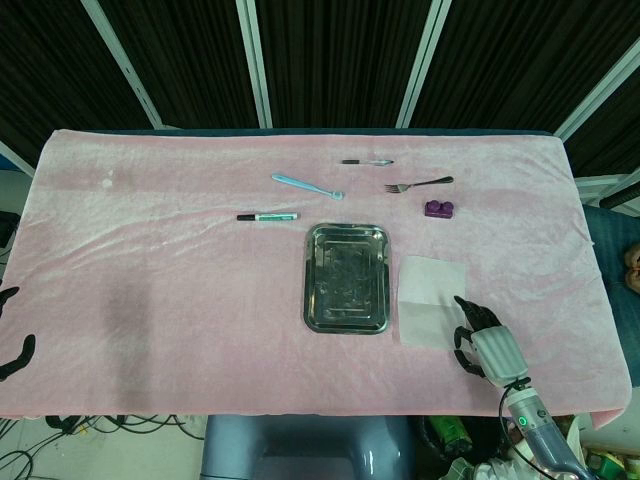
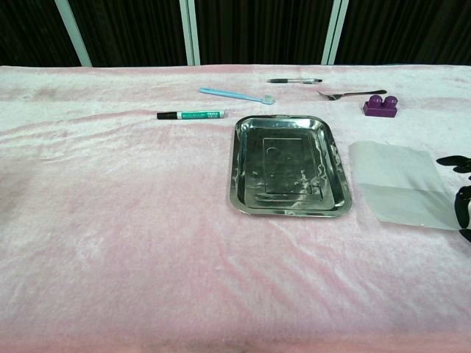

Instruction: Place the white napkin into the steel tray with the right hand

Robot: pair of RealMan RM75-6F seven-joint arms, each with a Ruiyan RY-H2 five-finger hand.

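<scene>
The steel tray (image 1: pixel 345 280) (image 2: pixel 288 165) lies empty at the middle of the pink cloth. Just to its right the white napkin (image 1: pixel 430 298) (image 2: pixel 401 184) lies flat on the cloth, a narrow gap from the tray's rim. My right hand (image 1: pixel 487 345) (image 2: pixel 461 193) hovers at the napkin's near right corner with its thumb and index fingertips nearly together; one fingertip (image 1: pixel 462 301) reaches over the napkin's right edge. It holds nothing. Of my left hand (image 1: pixel 14 338) only dark fingertips show at the far left edge of the head view, spread apart and empty.
Behind the tray lie a light blue toothbrush (image 1: pixel 308 186) (image 2: pixel 235 95), a green marker (image 1: pixel 267 216) (image 2: pixel 190 115), a pen (image 1: pixel 366 161) (image 2: pixel 294 81), a fork (image 1: pixel 418 184) (image 2: pixel 352 94) and a purple block (image 1: pixel 438 209) (image 2: pixel 380 105). The table's near edge runs just below my right hand.
</scene>
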